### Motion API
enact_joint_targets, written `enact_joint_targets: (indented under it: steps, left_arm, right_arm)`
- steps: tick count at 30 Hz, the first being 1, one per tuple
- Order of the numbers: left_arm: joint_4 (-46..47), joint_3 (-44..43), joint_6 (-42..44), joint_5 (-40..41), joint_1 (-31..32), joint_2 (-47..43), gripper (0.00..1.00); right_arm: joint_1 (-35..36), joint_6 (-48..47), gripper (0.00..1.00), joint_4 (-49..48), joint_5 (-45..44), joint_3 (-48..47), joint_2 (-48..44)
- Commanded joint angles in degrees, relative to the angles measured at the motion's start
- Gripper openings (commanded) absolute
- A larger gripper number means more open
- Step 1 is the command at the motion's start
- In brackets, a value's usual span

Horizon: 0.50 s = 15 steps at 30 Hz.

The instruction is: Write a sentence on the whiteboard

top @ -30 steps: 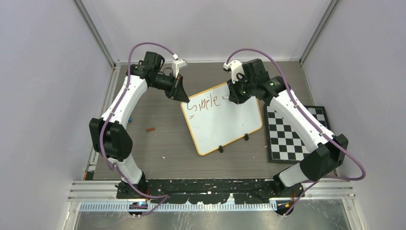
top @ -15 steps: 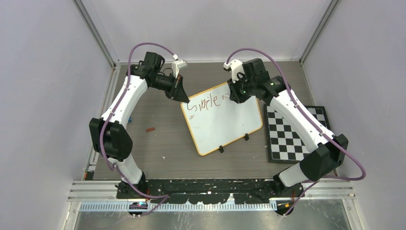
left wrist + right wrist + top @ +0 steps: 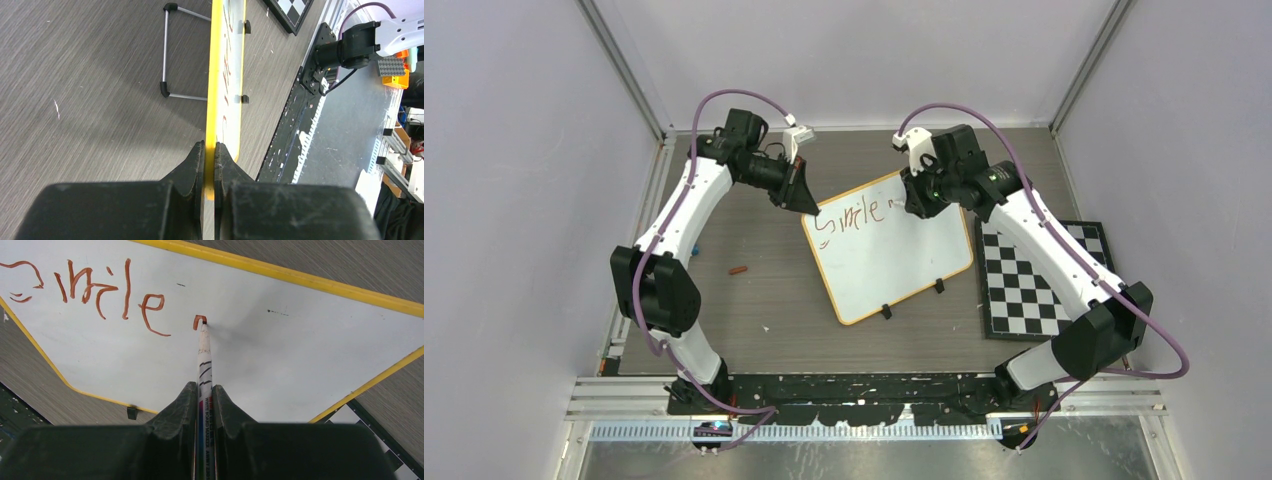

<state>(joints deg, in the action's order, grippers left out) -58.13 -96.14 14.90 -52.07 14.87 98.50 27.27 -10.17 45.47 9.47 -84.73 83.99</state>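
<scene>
Grey wood-grain tabletop [image 3: 754, 300] between pale walls, with both arms reaching in toward the middle. The whiteboard [image 3: 894, 265] sits at the centre, turned at an angle and leaning on a wire stand [image 3: 165, 50], its yellow rim bright.

The left pincer [image 3: 209, 147] is clamped on the board's edge at the corner nearest the "S", fingers pressed together with the rim between them, one on each face.

Over to the right pincer [image 3: 204, 390]: it's closed tight on a marker [image 3: 203, 355], the barrel running out between the fingers, tip touching the white surface. The sentence [image 3: 100, 287] so far reads "Smile" in red-brown along the top of the board. Just past the final "e" there's a small hooked stroke [image 3: 198, 320], right at the marker tip.

A checkered mat [image 3: 1044, 285] lies just beside the board, partly under the right arm. A small red-brown thing [image 3: 740, 269] lies on the tabletop well off to the board's left, too small to make out.
</scene>
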Motion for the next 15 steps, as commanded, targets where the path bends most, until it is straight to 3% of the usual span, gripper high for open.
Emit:
enact_joint_targets:
  steps: [1, 15]
  left_arm:
    - [0.67, 0.94, 1.50, 1.55, 0.77, -0.92, 0.00]
    - [0.73, 1.04, 1.50, 1.54, 0.83, -1.24, 0.00]
  right_arm:
    - [-0.23, 0.24, 0.00, -1.01, 0.07, -0.50, -1.03]
    - [0.22, 0.44, 0.00, -0.74, -0.20, 1.84, -2.91]
